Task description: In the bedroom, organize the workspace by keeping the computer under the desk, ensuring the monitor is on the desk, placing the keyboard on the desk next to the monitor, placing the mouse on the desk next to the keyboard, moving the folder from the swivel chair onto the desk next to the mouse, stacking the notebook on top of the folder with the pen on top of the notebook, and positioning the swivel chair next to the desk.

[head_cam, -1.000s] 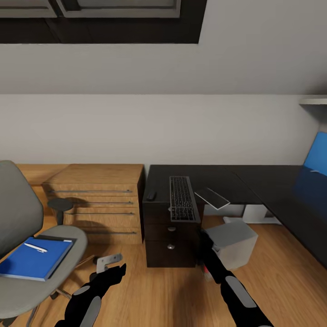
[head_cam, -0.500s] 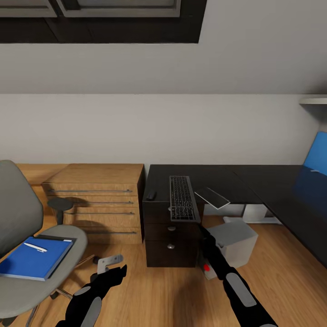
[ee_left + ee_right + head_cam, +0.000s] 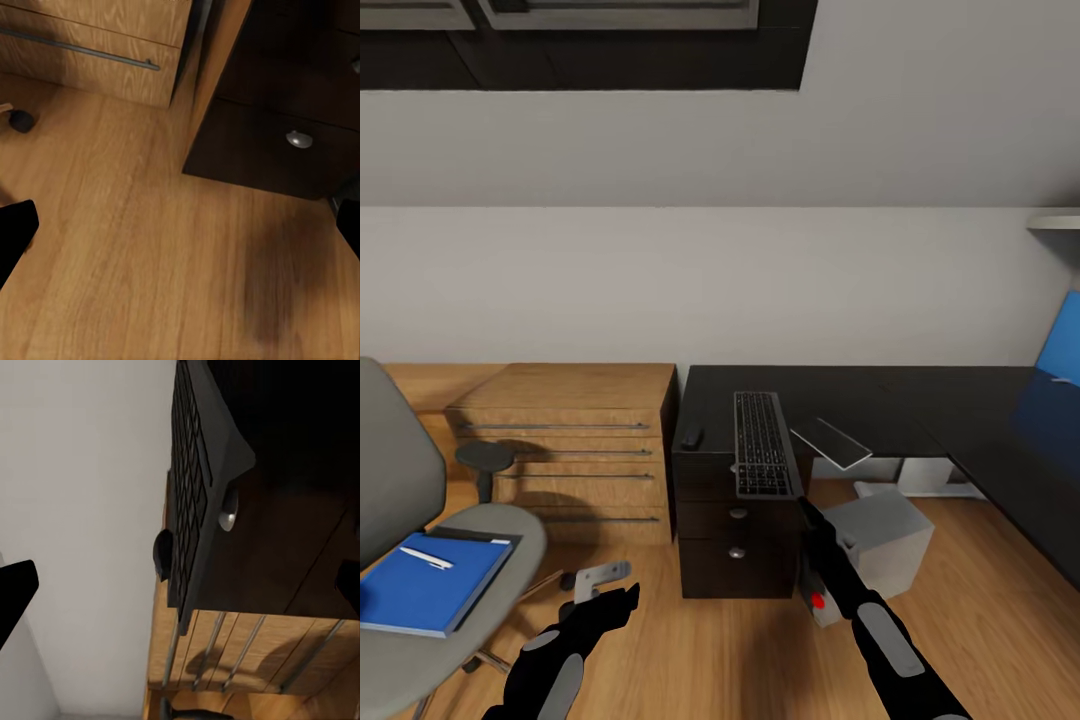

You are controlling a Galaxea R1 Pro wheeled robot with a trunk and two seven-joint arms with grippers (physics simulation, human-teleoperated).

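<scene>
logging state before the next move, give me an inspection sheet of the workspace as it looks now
surface: dark desk, top mostly bare
job's things: keyboard on the desk, near end overhanging the front edge; mouse on the desk beside it; blue monitor at the desk's far right; grey computer on the floor by the desk; blue notebook with pen on top, on the swivel chair seat
clutter: flat grey panel on the desk edge
grippers: left pincer over the floor, open; right pincer just below the keyboard's end, open
cables: nothing seen
surroundings: wooden dresser, white wall, wood floor
</scene>
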